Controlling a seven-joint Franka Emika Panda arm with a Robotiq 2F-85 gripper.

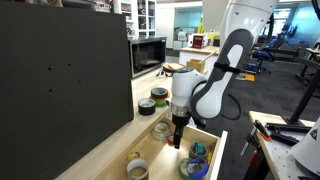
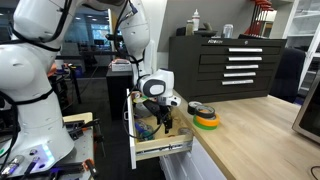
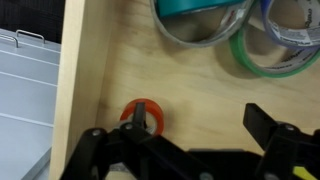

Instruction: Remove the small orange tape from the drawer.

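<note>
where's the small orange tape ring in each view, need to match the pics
Wrist view: small orange tape ring lower centre-left, at one fingertip.
In an exterior view: not discernible; look below the black hand.
In an exterior view: just discernible, near the hand.
Shared landmark: the open hand.

Open lab room, bright at far windows [image 1: 186, 18]. Dark floor [image 1: 288, 92]. Black drawer cabinet [image 2: 228, 62] at rear; microwave [image 1: 148, 55] on pale wood desk [image 2: 262, 130].
</note>
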